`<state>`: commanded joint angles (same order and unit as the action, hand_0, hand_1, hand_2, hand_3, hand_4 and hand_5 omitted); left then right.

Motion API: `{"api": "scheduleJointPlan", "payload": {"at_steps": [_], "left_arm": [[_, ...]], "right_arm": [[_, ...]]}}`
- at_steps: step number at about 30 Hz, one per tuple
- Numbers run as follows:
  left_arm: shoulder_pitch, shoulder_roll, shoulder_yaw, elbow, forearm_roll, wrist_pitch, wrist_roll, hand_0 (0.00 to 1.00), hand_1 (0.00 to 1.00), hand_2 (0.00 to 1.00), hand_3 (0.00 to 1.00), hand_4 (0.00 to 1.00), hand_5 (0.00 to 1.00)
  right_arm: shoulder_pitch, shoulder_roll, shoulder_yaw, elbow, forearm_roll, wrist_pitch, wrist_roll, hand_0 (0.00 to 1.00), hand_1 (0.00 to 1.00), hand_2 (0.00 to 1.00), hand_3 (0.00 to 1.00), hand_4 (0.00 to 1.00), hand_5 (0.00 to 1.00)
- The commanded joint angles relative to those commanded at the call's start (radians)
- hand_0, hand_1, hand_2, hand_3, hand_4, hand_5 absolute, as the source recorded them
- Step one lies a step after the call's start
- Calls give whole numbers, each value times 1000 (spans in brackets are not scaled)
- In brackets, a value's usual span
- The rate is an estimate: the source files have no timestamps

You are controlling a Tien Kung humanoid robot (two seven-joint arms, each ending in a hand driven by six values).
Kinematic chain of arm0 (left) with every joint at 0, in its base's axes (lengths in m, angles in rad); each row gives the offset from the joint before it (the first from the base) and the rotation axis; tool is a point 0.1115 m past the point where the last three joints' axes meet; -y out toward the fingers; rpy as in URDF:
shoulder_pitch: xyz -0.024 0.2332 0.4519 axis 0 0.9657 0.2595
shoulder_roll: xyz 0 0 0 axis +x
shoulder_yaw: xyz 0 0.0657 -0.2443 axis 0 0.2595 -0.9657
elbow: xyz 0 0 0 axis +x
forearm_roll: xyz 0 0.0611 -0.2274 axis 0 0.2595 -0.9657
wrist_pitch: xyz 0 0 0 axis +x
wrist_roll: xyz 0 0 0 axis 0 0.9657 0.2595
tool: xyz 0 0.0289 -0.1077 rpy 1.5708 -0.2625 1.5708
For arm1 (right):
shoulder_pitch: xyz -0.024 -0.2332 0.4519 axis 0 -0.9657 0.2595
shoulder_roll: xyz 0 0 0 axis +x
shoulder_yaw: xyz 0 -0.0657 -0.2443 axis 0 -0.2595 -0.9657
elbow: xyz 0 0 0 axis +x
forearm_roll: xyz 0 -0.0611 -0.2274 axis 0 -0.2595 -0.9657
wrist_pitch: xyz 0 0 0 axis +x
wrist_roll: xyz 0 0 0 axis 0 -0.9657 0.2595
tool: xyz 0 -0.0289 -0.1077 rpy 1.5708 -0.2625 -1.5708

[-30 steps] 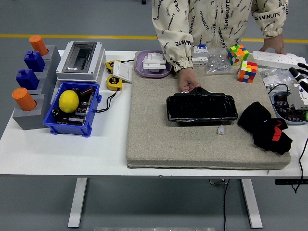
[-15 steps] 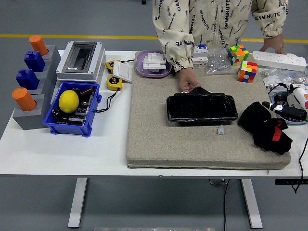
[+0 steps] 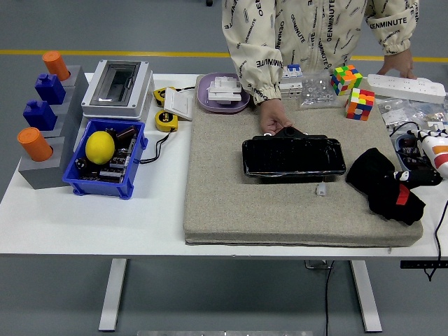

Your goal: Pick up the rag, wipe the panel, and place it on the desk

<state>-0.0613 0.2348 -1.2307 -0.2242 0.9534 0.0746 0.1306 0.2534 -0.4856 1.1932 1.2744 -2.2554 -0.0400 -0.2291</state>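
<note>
Right hand (image 3: 424,170) is seen at the rag's (image 3: 385,184) right edge, fingers' state not discernible; rag lies just left of it on the mat (image 3: 231,203), panel (image 3: 294,155) farther left; a central, deep grasp is advised.

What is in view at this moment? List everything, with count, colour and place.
rag: 1, black with red tag, mat's right end
panel: 1, black, mat centre
mat: 1, grey-brown, table centre
cubes: 2, multicoloured, far right
bin: 1, blue, left, holding a lemon
tape measures: 2, yellow, beside bin
tray: 1, purple, far centre
power strip: 1, white, far right
person's hand: 1, on panel's far edge
right hand: 1, white-black, touching rag's right side; grasp unclear
</note>
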Motion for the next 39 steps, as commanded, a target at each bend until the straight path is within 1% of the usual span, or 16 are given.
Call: {"api": "scheduleJointPlan", "payload": {"at_steps": [4, 5, 10, 11, 12, 14, 16, 17, 19, 22, 23, 27, 30, 33, 36, 39], "left_arm": [[1, 1, 3, 0, -1, 0, 0, 652, 662, 695, 581, 683, 446], [1, 1, 4, 0, -1, 0, 0, 652, 664, 695, 581, 681, 446], [3, 3, 7, 1, -1, 0, 0, 652, 664, 695, 581, 681, 446], [4, 3, 8, 1, -2, 0, 0, 652, 662, 695, 580, 682, 448], [5, 3, 10, 2, -3, 0, 0, 652, 662, 695, 580, 682, 448], [6, 3, 12, 2, -4, 0, 0, 652, 662, 695, 580, 682, 448], [7, 3, 14, 2, -5, 0, 0, 652, 662, 695, 580, 682, 448], [7, 3, 16, 2, -6, -1, 1, 652, 663, 695, 580, 681, 447], [6, 3, 18, 2, -6, 0, 0, 652, 663, 695, 580, 681, 447], [5, 4, 20, 1, -6, -1, 0, 652, 663, 695, 580, 681, 447], [4, 4, 20, 1, -7, -1, 0, 652, 661, 695, 580, 681, 447], [5, 3, 18, 1, -6, -1, 0, 652, 661, 695, 580, 681, 447], [7, 2, 17, 2, -6, -1, 1, 652, 662, 695, 580, 680, 445], [8, 2, 15, 3, -5, 0, 0, 652, 662, 695, 580, 680, 445], [9, 2, 14, 4, -3, 0, 0, 651, 662, 695, 580, 681, 447], [9, 1, 15, 3, -3, -1, 1, 651, 662, 695, 580, 681, 447]], "right_arm": [[0, -1, 0, 32, 75, 29, -68, 939, 852, 889, 909, 998, 740], [0, -1, 3, 41, 104, 38, -92, 918, 839, 875, 873, 998, 794], [-4, 7, 10, 81, 268, 70, -194, 918, 839, 875, 873, 998, 794], [-5, 13, 11, 88, 302, 73, -213, 889, 821, 860, 864, 998, 827], [-6, 19, 11, 95, 334, 72, -227, 889, 821, 860, 864, 998, 827], [-8, 30, 12, 104, 357, 65, -242, 889, 821, 860, 864, 998, 827], [-12, 50, 10, 111, 356, 43, -253, 889, 821, 860, 864, 998, 827], [-12, 58, 7, 110, 352, 31, -254, 864, 801, 842, 846, 998, 832], [-9, 71, -1, 104, 331, 4, -251, 864, 801, 842, 846, 998, 832], [0, 97, -16, 73, 258, -63, -235, 864, 801, 842, 846, 998, 832], [2, 106, -17, 61, 242, -82, -231, 849, 767, 804, 814, 998, 835], [0, 134, -17, 30, 196, -136, -214, 849, 767, 804, 814, 998, 835], [2, 146, -16, 14, 175, -144, -211, 845, 755, 793, 808, 998, 838], [2, 159, -6, 1, 162, -135, -221, 845, 755, 793, 808, 998, 838], [-1, 180, 9, 2, 151, -125, -241, 839, 751, 791, 801, 998, 853], [-5, 203, 17, 7, 144, -126, -256, 839, 751, 791, 801, 998, 853]]}}
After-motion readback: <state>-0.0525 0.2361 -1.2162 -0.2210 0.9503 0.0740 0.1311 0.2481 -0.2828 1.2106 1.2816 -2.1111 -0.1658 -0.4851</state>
